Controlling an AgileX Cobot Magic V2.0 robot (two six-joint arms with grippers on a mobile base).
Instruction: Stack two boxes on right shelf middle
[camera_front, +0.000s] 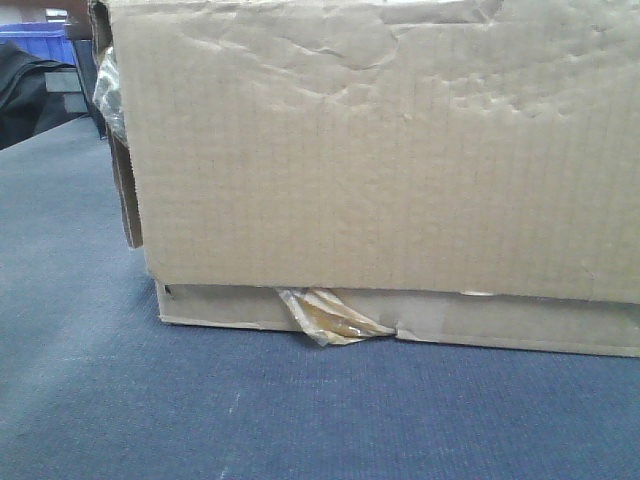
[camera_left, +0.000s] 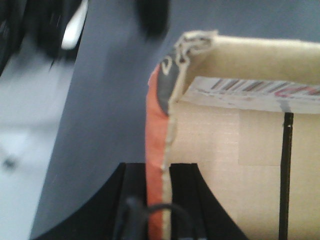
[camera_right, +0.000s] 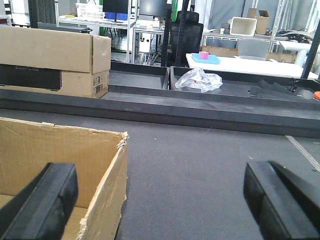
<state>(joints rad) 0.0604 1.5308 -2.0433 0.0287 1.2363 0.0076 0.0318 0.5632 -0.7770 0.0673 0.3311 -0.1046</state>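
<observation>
The large wrinkled box (camera_front: 380, 150) sits atop the flatter taped box (camera_front: 500, 325) on blue carpet (camera_front: 200, 420). The left gripper (camera_left: 159, 172) is clamped on an open box (camera_left: 240, 150) wall; the right gripper (camera_right: 161, 197) gapes wide.

large box (camera_front: 380, 150) cropped at top, flatter box (camera_front: 500, 325) mostly hidden

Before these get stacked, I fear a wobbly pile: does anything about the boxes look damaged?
The large box has a wrinkled, dented upper face; torn yellowish tape hangs from the flatter box beneath. In the left wrist view, the box wall is frayed at its top corner.
</observation>
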